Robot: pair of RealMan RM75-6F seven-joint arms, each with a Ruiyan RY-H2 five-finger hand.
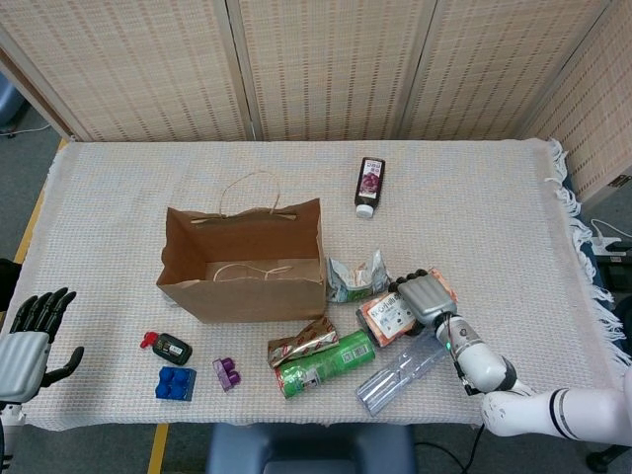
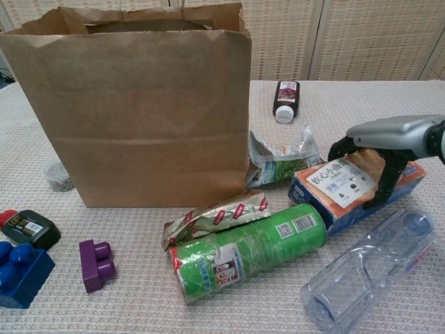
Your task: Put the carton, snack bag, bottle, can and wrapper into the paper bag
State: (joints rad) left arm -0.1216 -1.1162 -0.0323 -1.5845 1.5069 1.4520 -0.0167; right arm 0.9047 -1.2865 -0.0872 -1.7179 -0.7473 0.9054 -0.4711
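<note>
The orange carton (image 1: 387, 317) (image 2: 345, 191) lies on the table right of the brown paper bag (image 1: 242, 281) (image 2: 139, 111). My right hand (image 1: 425, 294) (image 2: 379, 139) grips the carton's middle, fingers over the top and thumb down its side. The torn snack bag (image 1: 355, 278) (image 2: 280, 164) lies between bag and carton. A green can (image 1: 324, 363) (image 2: 247, 249) and a foil wrapper (image 1: 301, 343) (image 2: 215, 216) lie in front. A clear bottle (image 1: 400, 362) (image 2: 368, 271) lies beside the carton. My left hand (image 1: 25, 336) hangs open off the table's left front edge.
A dark bottle (image 1: 368, 185) (image 2: 285, 101) lies behind at the back. A blue block (image 1: 175, 382) (image 2: 21, 273), a purple block (image 1: 227, 372) (image 2: 95, 264) and a small black and red item (image 1: 170, 347) (image 2: 24, 227) sit at the front left.
</note>
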